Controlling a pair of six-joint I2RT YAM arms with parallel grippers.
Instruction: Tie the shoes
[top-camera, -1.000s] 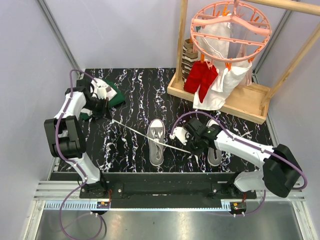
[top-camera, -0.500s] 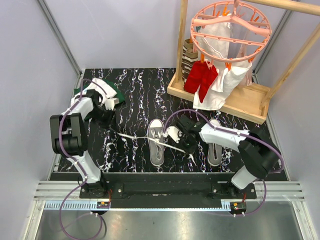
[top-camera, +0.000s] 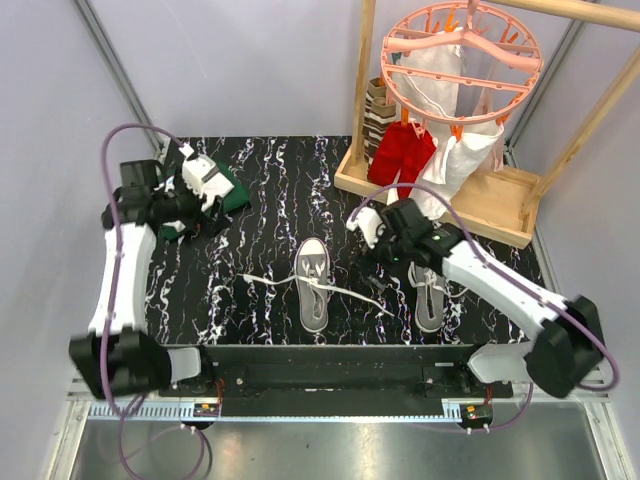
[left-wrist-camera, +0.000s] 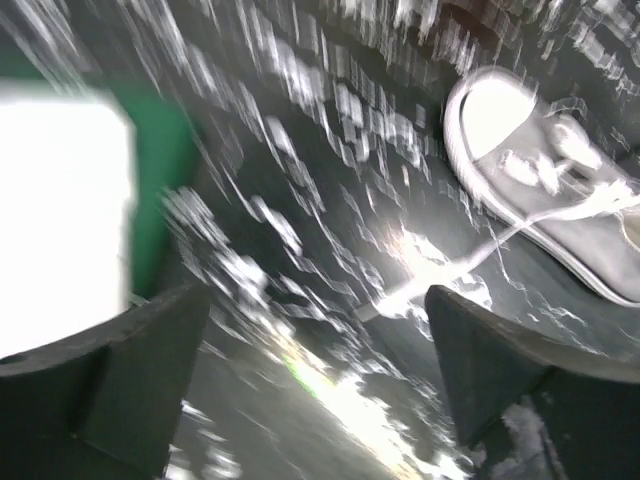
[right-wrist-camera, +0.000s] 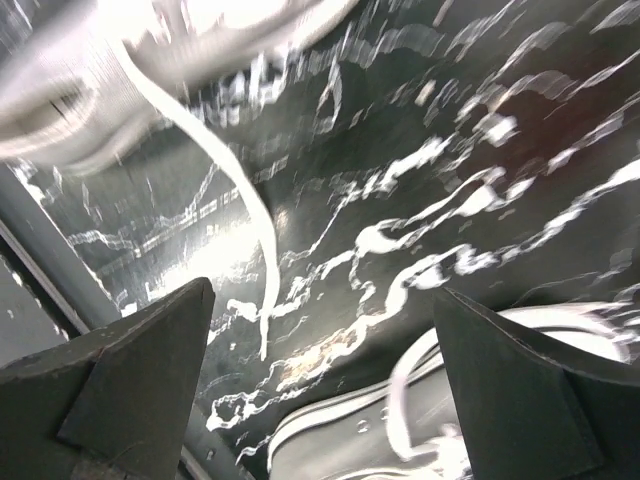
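The left jaws stand wide apart with nothing between them, hanging just beside the folded white and green clothes (top-camera: 222, 186) at the far left of the black marbled counter (top-camera: 270, 180). One grey shoe (top-camera: 313, 284) lies well off to the right of these jaws. A white lace (top-camera: 265, 281) trails from it across the counter toward them, its end stopping well short. A second lace (top-camera: 360, 297) runs the opposite way, toward the right jaws. The right jaws are also spread apart and grip nothing. They hang over the counter between the two shoes, with the other shoe (top-camera: 428, 296) just to their right, partly hidden under the arm. Both wrist views are blurred, but each shows a lace end down on the counter between the fingers.
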